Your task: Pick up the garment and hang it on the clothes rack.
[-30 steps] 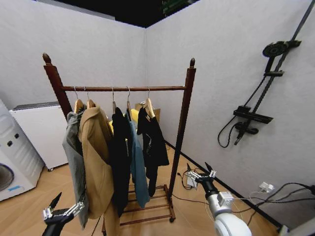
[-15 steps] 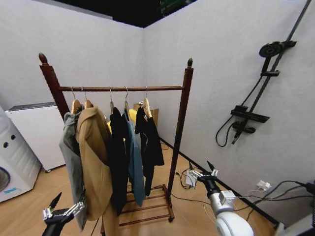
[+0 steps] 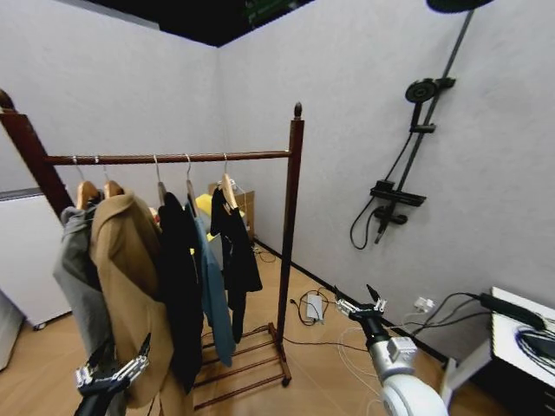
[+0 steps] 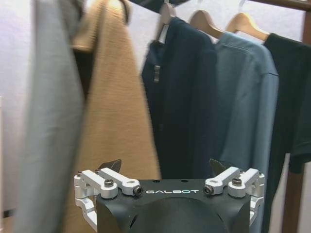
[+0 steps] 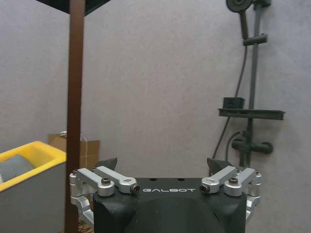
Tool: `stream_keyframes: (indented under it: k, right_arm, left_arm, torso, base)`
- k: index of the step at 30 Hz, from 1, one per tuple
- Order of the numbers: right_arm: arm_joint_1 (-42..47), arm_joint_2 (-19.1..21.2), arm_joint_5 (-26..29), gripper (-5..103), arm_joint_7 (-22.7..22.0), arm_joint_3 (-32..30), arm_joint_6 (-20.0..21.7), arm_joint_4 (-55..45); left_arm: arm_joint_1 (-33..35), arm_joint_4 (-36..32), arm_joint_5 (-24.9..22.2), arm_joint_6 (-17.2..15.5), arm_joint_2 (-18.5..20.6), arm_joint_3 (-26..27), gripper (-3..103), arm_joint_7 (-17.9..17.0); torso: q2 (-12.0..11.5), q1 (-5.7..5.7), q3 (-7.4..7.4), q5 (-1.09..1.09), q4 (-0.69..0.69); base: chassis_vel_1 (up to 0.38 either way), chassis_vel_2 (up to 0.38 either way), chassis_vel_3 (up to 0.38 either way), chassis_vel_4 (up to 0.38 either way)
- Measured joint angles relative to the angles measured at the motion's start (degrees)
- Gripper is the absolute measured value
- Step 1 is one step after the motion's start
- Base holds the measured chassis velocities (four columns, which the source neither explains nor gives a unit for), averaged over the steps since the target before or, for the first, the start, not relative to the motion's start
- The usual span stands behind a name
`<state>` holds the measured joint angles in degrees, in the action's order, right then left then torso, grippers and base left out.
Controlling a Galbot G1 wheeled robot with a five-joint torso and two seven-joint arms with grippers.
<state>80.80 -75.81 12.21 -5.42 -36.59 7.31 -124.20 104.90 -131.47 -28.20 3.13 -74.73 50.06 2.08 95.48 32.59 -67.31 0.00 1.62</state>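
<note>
The garment (image 3: 234,251) is hanging on its wooden hanger at the post end of the clothes rack (image 3: 291,217) rail, its long axis running straight down, up and to the left of the right gripper (image 3: 358,305), which is the nearer one and is waiting with jaws apart and empty; the left gripper (image 3: 111,371), also spread and empty, is sitting low in front of the tan coat (image 3: 130,286). The rack is standing on wood flooring in a white-walled corner, with a shower fitting (image 3: 395,186) on the wall and cables (image 3: 347,334) trailing on the floor.
</note>
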Motion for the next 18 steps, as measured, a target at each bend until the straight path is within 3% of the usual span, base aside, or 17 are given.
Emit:
stream_keyframes:
  k: [18]
  right_arm:
    - [0.23,0.31,-0.39,100,0.11,-0.06,0.26,-1.03]
  left_arm:
    - [0.0,0.0,0.0,0.0,0.0,0.0,100,0.0]
  torso:
    - [0.0,0.01,0.0,0.02,0.01]
  base:
    - [-0.093,-0.163,-0.152,-0.098]
